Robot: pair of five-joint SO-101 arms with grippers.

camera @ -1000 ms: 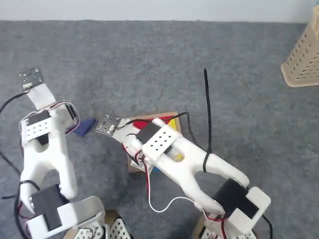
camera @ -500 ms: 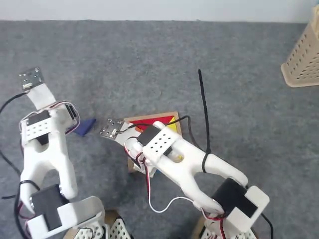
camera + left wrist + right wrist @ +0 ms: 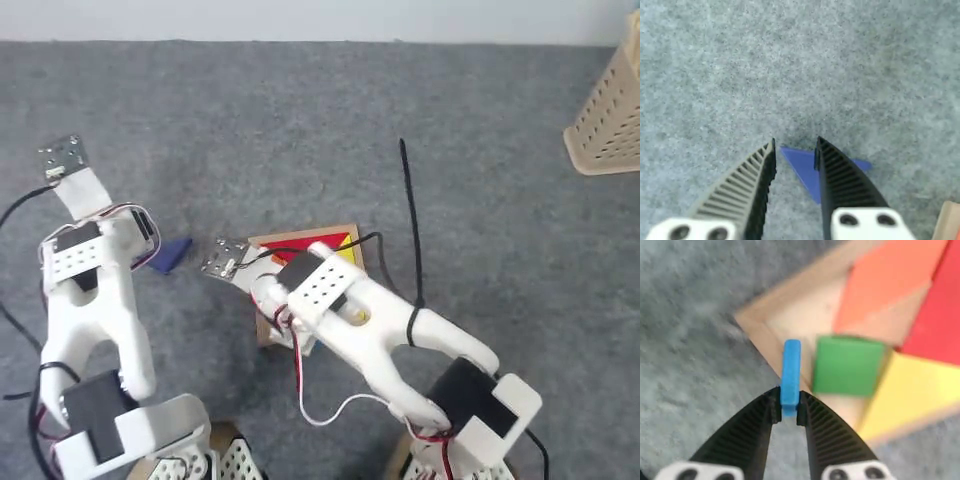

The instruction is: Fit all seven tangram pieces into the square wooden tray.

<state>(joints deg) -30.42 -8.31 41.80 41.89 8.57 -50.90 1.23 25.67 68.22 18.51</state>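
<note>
Over the last second the right arm has slid its wrist a little toward 4 o'clock in the high view, while the left arm has kept still. The right gripper is clamped on a light blue piece, held on edge between the two ribbed fingers. The piece pokes out over the rim of the square wooden tray close to one corner; whether it touches the wood cannot be told. Just beside it inside the tray lies a green square, with an orange parallelogram, a red piece and a yellow piece packed around that square, and bare wood showing in the corner nearest the held piece. In the high view the tray sits mid-table on the grey carpet, mostly under the right arm, with red along its 12 o'clock edge and yellow toward 2 o'clock. The dark blue triangle lies on the carpet at 9 o'clock from the tray, well apart from it. The left gripper hangs over it with its fingers parted by a narrow gap, one finger covering part of the dark blue triangle and one pointed corner showing in the gap. A pale perforated basket stands at 2 o'clock from the tray, at the edge of the scene
</note>
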